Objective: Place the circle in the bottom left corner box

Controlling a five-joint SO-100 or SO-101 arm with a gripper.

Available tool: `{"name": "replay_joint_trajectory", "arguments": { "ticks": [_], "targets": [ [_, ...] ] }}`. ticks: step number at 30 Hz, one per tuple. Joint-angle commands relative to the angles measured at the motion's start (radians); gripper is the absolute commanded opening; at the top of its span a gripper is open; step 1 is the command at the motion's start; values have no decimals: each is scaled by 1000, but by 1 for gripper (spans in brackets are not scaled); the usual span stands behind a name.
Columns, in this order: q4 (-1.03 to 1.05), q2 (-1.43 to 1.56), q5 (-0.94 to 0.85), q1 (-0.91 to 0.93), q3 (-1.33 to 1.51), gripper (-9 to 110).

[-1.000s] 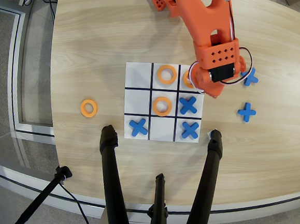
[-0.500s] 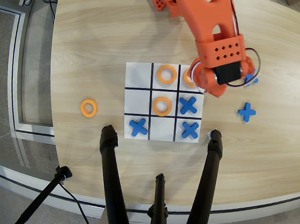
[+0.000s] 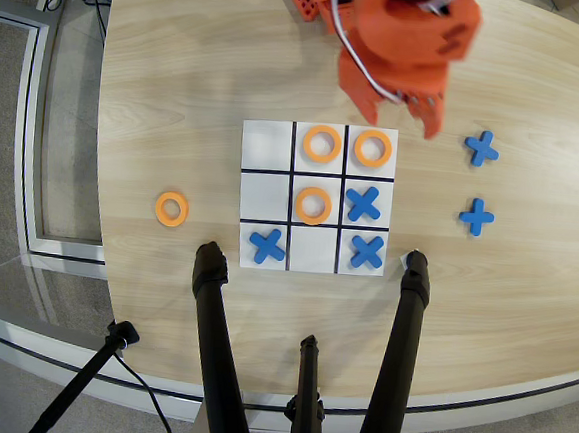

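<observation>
On the pale wood-grain table (image 3: 179, 87) lay a flat white board (image 3: 270, 145) ruled by thin black lines into nine cells. Orange rings filled its top-middle (image 3: 322, 144), top-right (image 3: 372, 149) and centre (image 3: 313, 205) cells; blue crosses sat middle-right (image 3: 364, 203), bottom-left (image 3: 267, 245) and bottom-right (image 3: 367, 251). One more orange circle (image 3: 171, 208) rested on bare wood, well left of the board. Above the top-right cell, the orange plastic gripper (image 3: 402, 115) carried nothing visible, fingers spread somewhat apart.

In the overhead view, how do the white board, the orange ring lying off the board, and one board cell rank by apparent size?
1. White board, clearly largest.
2. Board cell and orange ring: the cell looks slightly larger.
</observation>
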Motion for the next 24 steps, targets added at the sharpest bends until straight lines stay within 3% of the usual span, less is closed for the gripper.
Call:
{"name": "replay_joint_trajectory", "arguments": {
  "ticks": [1, 10, 14, 19, 24],
  "targets": [
    [-74, 325, -137, 69, 350, 23],
    [-103, 848, -417, 244, 922, 22],
    [-190, 848, -428, 272, 1014, 0],
    [-164, 850, -436, 351, 1020, 0],
    [-126, 850, -511, 609, 1020, 0]
  ]
}}
